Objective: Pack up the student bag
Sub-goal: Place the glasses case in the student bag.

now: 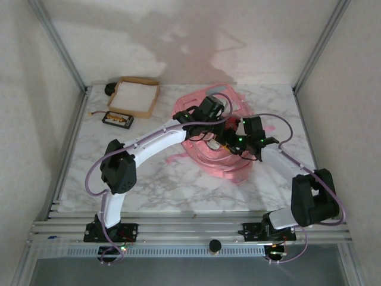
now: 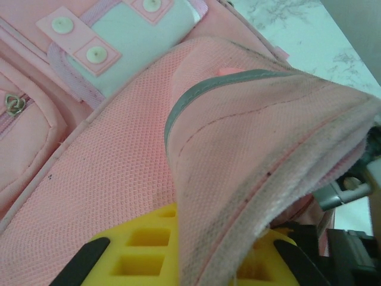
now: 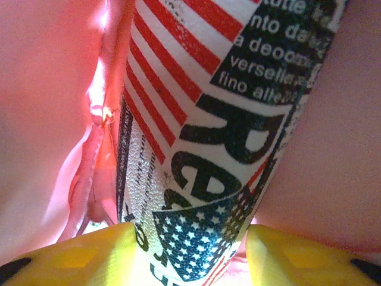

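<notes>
Left gripper [image 2: 208,262] is clamped tight on a fold of the bag [image 2: 101,179], which lies under both grippers. Right gripper [image 3: 190,262] is inside the bag, half-closed against a striped pencil case, pink lining around it. Tray [image 1: 154,100], well left of the left gripper, holds something white.

Nearer than the student bag [image 1: 226,170] the worktop [image 1: 161,185] lies bare; left beyond the bag, a cardboard tray [image 1: 140,81] and dark case [image 1: 117,119] obstruct.
</notes>
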